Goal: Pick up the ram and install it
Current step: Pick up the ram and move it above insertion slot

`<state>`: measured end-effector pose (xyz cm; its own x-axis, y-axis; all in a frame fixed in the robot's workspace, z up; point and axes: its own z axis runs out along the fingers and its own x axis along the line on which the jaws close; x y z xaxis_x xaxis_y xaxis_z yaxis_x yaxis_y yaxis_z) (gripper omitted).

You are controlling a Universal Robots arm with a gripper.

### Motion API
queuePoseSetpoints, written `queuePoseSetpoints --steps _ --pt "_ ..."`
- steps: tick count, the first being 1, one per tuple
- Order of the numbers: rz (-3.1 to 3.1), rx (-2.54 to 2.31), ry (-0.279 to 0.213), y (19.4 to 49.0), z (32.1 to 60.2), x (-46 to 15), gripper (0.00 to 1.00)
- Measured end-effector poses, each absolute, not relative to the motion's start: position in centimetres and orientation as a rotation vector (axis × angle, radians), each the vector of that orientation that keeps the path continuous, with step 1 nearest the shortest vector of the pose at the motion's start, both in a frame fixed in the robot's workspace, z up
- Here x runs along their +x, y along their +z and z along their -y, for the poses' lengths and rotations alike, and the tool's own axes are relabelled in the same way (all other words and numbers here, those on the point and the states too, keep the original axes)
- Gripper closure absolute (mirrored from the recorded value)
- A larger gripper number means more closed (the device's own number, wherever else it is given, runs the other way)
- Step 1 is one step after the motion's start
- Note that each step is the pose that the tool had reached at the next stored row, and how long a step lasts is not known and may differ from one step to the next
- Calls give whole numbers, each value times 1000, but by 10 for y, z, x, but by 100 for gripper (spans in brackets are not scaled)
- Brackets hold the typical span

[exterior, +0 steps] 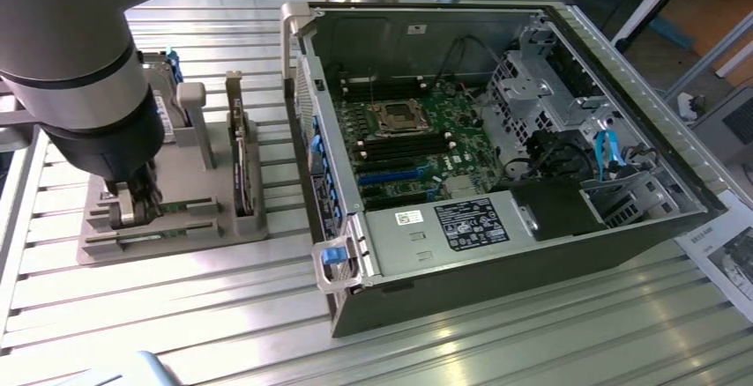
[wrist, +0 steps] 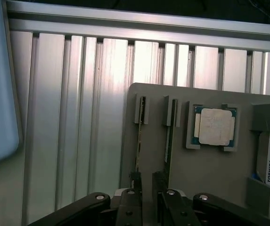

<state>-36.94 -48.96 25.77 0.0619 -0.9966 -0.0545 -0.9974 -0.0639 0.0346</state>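
Tool (wrist: 148,190) hangs slightly open and empty at one end of the grey holder (wrist: 153,99), where the ram (wrist: 138,136) stands on edge in its slot beside a second stick (wrist: 168,141). Best to centre one stick between the jaws, square to its flat faces, before closing.

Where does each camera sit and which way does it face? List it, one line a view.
Exterior view: high off the arm, looking down on the table, open computer case and grey tray; arm and hand show.
Wrist view: on the wrist, looking down past the hand at the grey tray, ram sticks and processor chip.
Shared: hand, grey tray, table.
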Motion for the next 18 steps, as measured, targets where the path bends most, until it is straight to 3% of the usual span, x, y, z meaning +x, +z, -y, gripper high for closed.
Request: queuePoseSetpoints --steps 18 --pt "-2140 -2280 98 235 491 -369 76"
